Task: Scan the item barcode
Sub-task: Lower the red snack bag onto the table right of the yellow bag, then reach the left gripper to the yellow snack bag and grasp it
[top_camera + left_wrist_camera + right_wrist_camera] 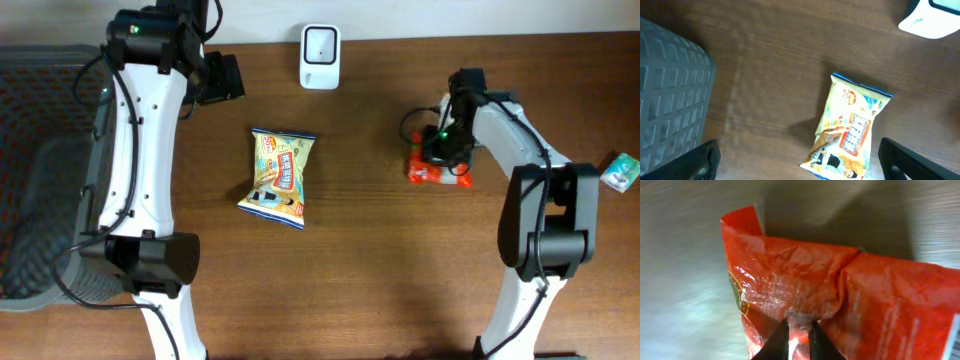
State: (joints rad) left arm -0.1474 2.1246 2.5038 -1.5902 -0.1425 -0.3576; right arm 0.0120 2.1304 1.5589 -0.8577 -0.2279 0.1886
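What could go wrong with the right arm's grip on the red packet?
1. The right gripper pinches only a small fold of film on the red packet, so it may slip out on lifting.
2. No barcode is clearly visible, so the packet may reach the scanner facing the wrong way.

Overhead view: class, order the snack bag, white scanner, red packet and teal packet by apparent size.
snack bag
white scanner and red packet: unsure, right claw partly covers it
teal packet
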